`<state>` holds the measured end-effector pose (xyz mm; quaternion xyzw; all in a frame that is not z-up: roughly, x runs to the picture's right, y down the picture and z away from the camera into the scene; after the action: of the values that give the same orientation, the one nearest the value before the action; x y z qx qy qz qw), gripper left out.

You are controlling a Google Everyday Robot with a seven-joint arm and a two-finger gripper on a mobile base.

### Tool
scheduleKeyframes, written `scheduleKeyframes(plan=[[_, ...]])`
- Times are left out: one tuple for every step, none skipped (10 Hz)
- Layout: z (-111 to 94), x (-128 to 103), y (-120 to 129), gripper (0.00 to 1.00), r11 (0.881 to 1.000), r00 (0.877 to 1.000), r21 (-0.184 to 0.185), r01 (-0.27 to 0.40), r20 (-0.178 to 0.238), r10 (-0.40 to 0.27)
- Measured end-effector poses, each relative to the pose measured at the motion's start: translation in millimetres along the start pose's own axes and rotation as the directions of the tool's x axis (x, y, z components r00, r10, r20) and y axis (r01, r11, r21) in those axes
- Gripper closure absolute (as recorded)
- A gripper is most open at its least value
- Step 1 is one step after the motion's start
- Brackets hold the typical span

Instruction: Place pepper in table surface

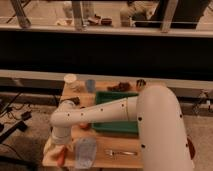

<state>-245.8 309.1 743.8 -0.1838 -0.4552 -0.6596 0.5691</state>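
The white robot arm reaches across the light-brown wooden rectangular table (112, 141) and bends down at its front left corner. There the pincer (55, 149) hangs low over the wood, its fingers spread wide with nothing gripped between them. The slim orange-red pepper (61, 156) lies on the table just beside the pincer's tip, towards the front edge. Whether the two touch cannot be told.

Just to the right of the pincer is a clear plastic container (85, 152), and its contents cannot be made out. Beyond the pincer and to its right lies the green rectangular tray (117, 101). The arm crosses the tray and hides most of its floor. Well beyond the pincer, near the far edge, stand a white cup (71, 81) and a blue-grey cup (90, 85). Their insides are not visible.

A small red round thing (84, 126) peeps out under the arm, between the pincer and the tray. A metal fork (120, 151) lies further right, past the clear container.

The pincer is close to both the left and the front edges of the table. Bare wood shows to its right, in the strip between tray and fork.
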Motion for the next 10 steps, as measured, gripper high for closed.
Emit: scheduleKeyframes(plan=[[-0.5, 0.8, 3.0, 0.32, 1.000, 1.000, 0.001, -0.007, 0.002, 0.007], [-1.1, 1.5, 6.2, 0.39, 1.000, 1.000, 0.001, -0.014, 0.002, 0.014], [-3.0, 2.0, 7.6, 0.43, 1.000, 1.000, -0.002, -0.012, -0.001, 0.012], [-4.7, 3.0, 9.2, 0.43, 1.000, 1.000, -0.004, -0.011, -0.005, 0.011], [-4.6, 2.7, 9.2, 0.43, 1.000, 1.000, -0.004, -0.011, -0.003, 0.011], [-4.6, 2.3, 8.8, 0.45, 1.000, 1.000, -0.003, -0.011, -0.002, 0.011], [-2.9, 3.6, 9.6, 0.51, 1.000, 1.000, -0.002, -0.014, -0.005, 0.014], [0.3, 5.2, 11.2, 0.59, 1.000, 1.000, 0.001, -0.020, -0.004, 0.020], [4.1, 7.0, 11.2, 0.63, 1.000, 1.000, -0.004, -0.013, -0.009, 0.013], [4.2, 6.9, 10.2, 0.63, 1.000, 1.000, -0.005, -0.011, -0.009, 0.011]])
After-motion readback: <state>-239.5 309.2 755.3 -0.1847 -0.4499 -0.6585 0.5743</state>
